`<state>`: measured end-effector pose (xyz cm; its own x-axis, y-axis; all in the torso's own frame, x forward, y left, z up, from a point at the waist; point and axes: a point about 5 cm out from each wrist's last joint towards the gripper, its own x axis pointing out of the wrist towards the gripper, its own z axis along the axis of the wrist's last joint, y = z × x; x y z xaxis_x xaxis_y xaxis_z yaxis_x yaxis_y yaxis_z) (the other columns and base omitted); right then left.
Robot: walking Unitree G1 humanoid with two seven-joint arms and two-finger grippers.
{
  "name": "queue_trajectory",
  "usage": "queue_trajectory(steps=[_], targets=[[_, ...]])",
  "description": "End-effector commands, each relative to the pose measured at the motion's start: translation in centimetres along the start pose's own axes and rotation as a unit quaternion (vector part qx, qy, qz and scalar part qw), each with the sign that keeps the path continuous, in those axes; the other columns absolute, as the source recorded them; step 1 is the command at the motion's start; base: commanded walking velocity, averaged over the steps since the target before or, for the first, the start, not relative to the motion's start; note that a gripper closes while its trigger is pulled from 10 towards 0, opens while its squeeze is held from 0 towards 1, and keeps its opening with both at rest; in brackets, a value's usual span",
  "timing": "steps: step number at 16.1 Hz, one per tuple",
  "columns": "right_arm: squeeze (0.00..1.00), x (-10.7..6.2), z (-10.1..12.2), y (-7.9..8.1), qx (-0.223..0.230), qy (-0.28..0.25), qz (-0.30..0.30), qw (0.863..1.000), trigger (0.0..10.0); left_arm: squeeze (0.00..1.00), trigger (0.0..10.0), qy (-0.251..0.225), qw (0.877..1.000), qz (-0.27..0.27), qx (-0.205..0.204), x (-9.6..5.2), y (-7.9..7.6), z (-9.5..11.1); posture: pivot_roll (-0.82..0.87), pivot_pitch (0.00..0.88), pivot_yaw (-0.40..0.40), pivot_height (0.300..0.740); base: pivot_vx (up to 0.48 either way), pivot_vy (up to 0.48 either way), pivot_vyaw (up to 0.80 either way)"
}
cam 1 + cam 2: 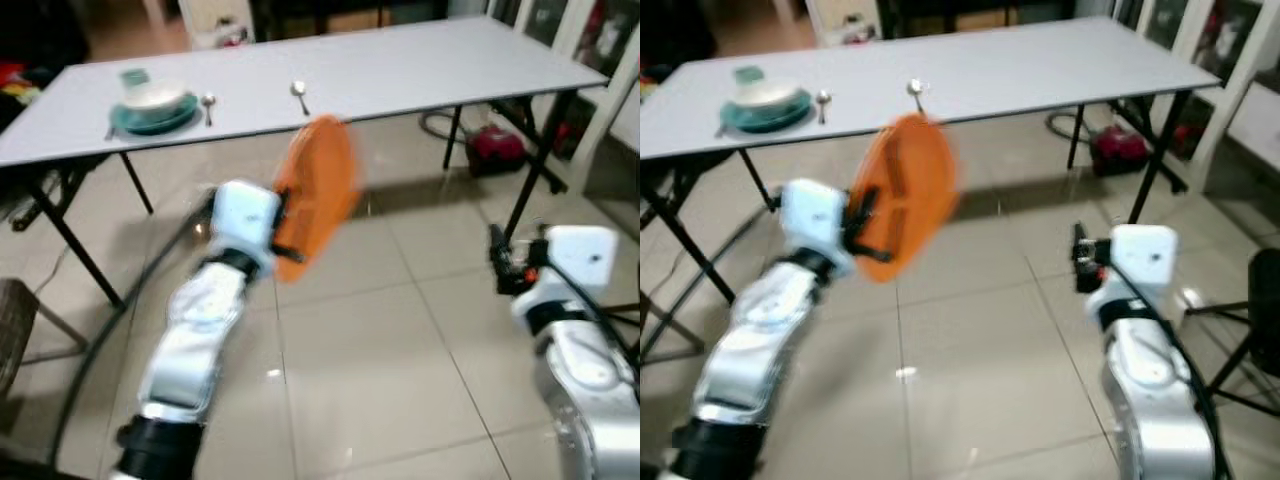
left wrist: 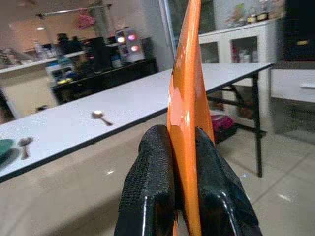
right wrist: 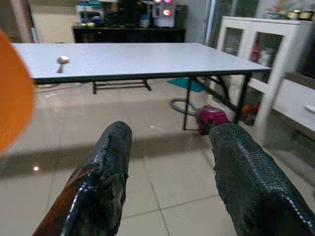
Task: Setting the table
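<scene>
Left gripper (image 2: pixel 183 169) clamped on an orange plate (image 1: pixel 316 190) — carried short of the table (image 1: pixel 420 70).

Right gripper (image 3: pixel 170 172) hangs empty, fingers apart. Held on edge, the plate's long axis runs nearly vertical, its rim aimed toward the table. Pinched only at the lower rim, it could slip or swing — and striking the table edge might knock a spoon (image 1: pixel 299 95) away.

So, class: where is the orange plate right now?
The orange plate is held on edge in the left gripper, off the floor in front of the grey table, near the lone spoon.
</scene>
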<state>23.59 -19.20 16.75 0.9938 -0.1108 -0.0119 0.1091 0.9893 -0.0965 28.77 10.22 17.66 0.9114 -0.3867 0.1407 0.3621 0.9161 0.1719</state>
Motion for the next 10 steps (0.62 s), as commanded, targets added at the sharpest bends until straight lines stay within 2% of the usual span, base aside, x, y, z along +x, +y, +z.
queue_trajectory(steps=[1, 10], targets=[[0.00, 0.06, 0.49, 1.07, 0.007, -0.014, 0.023, 1.000, 10.0, 0.00, 10.0, -0.007, 0.999, 0.036, 0.019, -0.60, 1.95, 0.28, -0.02, 0.000, 0.087, 0.740, 0.360, 0.000, 0.00], [0.00, 0.11, 0.52, 1.25, 0.004, -0.016, 0.032, 0.999, 10.0, 0.00, 10.0, -0.003, 0.999, 0.041, 0.018, -0.57, 2.11, 0.09, -0.01, 0.000, 0.086, 0.740, 0.363, 0.000, 0.00]])
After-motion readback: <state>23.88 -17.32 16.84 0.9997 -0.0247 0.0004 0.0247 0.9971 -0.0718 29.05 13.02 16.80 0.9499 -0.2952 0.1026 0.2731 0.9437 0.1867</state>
